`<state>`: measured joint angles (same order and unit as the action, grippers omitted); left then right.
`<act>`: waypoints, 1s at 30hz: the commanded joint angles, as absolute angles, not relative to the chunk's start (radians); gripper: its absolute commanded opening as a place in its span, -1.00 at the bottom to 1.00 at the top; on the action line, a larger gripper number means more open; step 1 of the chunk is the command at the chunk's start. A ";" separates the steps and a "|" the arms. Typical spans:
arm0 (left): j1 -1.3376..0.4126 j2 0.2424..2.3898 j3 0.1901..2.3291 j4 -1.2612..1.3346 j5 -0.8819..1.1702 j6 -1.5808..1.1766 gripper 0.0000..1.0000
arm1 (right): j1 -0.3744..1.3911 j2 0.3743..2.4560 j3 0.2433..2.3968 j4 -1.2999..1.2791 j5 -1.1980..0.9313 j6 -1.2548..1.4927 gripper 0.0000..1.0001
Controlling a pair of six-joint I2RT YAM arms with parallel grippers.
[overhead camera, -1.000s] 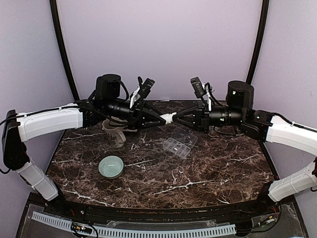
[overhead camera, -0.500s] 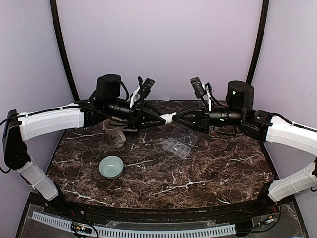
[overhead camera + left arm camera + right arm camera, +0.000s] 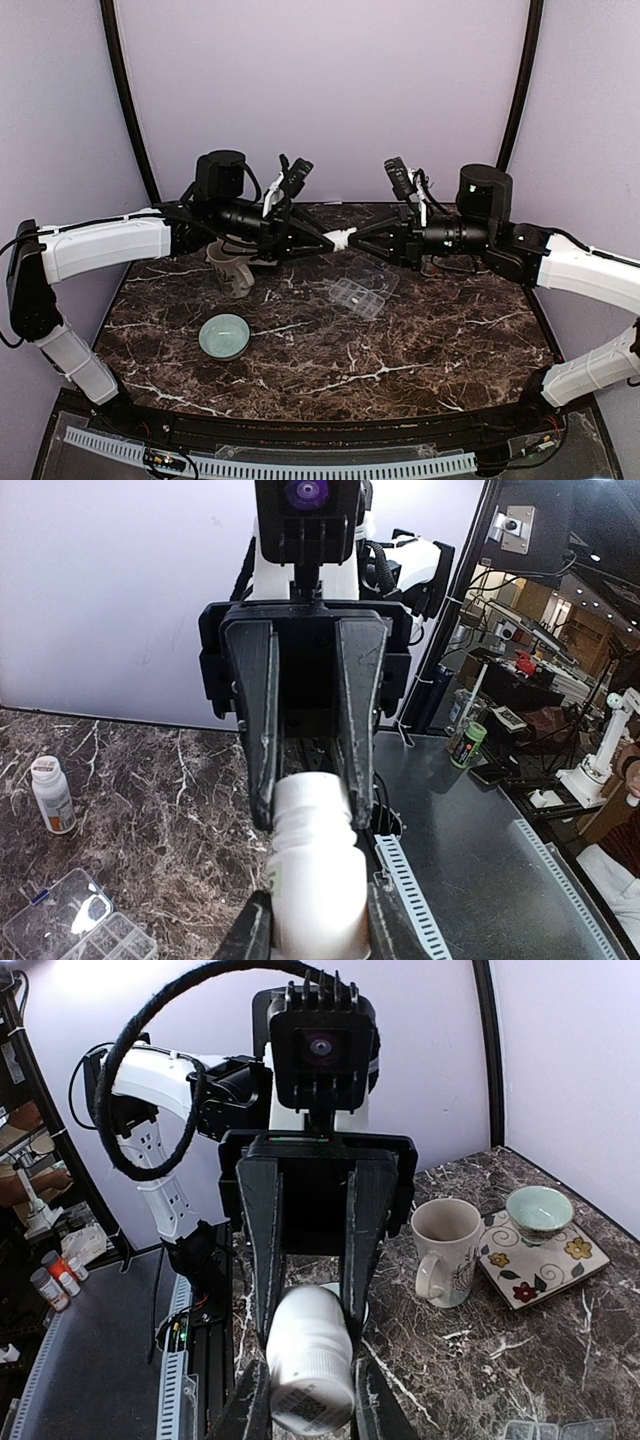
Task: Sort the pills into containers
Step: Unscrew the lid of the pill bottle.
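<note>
Both the left pincer (image 3: 328,243) and right pincer (image 3: 358,241) are pinching one small white plastic pill bottle (image 3: 342,239) mid-air, probably uncapping it. The clear plastic compartmented pill-organiser box (image 3: 363,290) is lying on the dark marble surface (image 3: 420,340), at 5 o'clock from the bottle. Next move is likely calling for opposing twist, then tipping.

My left arm (image 3: 100,248) and right arm (image 3: 590,270) wore white shells between black joints, with black cables (image 3: 150,1008) looping off them. Each ended in black wedge-shaped fingers (image 3: 258,710), with a boxy black camera (image 3: 320,1045) mounted at the wrist.
</note>
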<state>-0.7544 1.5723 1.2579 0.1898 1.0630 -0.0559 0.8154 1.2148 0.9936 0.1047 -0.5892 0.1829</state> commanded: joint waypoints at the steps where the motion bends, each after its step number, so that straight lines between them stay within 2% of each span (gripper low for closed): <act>1: -0.749 1.556 1.297 0.234 1.174 -0.076 -1.00 | 0.803 1.191 0.971 0.096 -0.529 0.141 -0.65; 14: -0.749 1.553 1.302 0.226 1.177 -0.075 -1.00 | 0.805 1.178 0.959 0.140 -0.520 0.144 -0.63; 24: -0.750 1.526 1.207 0.260 1.002 -0.002 -1.00 | 0.804 1.128 0.912 0.144 -0.396 0.190 -0.66; 30: -0.752 1.530 1.099 0.406 0.883 -0.012 -1.00 | 0.803 1.098 0.867 0.140 -0.292 0.223 -0.67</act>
<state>-0.7448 1.5677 1.1603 0.2844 0.9756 -0.0246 0.8085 1.1290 0.8993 0.1093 -0.3824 0.1894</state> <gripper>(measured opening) 0.266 0.215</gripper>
